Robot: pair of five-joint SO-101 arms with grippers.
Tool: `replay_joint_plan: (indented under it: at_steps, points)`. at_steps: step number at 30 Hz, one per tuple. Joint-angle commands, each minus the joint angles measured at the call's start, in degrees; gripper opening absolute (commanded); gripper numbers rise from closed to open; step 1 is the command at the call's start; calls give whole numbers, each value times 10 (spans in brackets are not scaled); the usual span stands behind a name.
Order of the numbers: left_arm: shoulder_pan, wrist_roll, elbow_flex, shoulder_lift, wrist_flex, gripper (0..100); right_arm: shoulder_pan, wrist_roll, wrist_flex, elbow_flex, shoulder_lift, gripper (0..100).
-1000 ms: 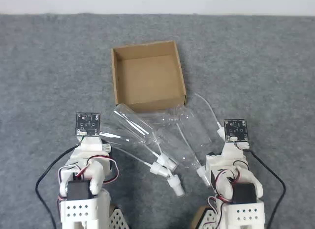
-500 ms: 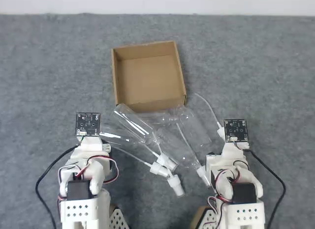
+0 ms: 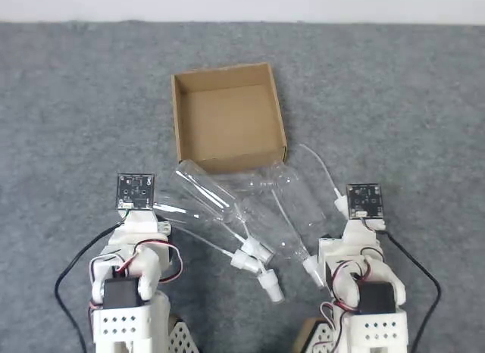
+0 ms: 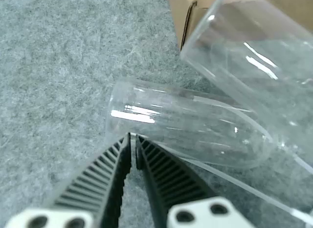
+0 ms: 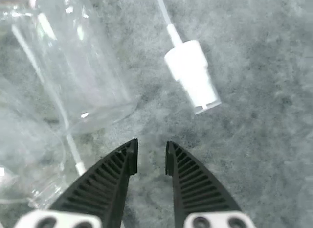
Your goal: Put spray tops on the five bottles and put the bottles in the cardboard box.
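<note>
desk: where do the bottles lie against the left gripper (image 4: 132,140)?

field: the round base of one clear plastic bottle (image 4: 186,127), flat on its side on the grey felt table cover (image 4: 58,66), sits just beyond the tips. whether it touches them, i cannot tell. a second clear bottle (image 4: 254,57) lies past it, by a corner of the open brown cardboard box (image 4: 182,12).

desk: and its jaws?

field: all but together, a thin slit between the black ribbed fingers (image 4: 110,164), nothing held.

desk: the right gripper (image 5: 150,148)?

field: jaws a little apart, gripping nothing, over bare felt. a loose white spray top (image 5: 191,77) with its thin tube lies near, ahead of the tips and apart from them. the base of another bottle (image 5: 73,61) lies beside that top.

desk: how do the arms sit?

field: seen from above, the left arm (image 3: 129,281) and the right arm (image 3: 362,288) are folded back side by side at the table's near edge, wrists pointing down. the heap of bottles (image 3: 201,188) lies between them, with more white tops (image 3: 254,251) at its near end. the box stands just beyond the heap, its brown floor showing.
</note>
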Motion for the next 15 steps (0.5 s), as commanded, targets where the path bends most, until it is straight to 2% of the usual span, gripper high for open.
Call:
replay_joint_plan:
  at_steps: [1, 4, 11, 15]
  points:
    - [0, 0, -8, -8, 2, 13, 39, -2, -13, -57, -9, 59]
    - [0, 0, -8, -8, 2, 13, 54, 20, -20, -90, -9, 61]
    - [0, 0, -8, -8, 2, 13, 57, 232, -54, -132, -9, 61]
    - [0, 0, -8, -8, 2, 13, 57, 253, -76, -166, -9, 59]
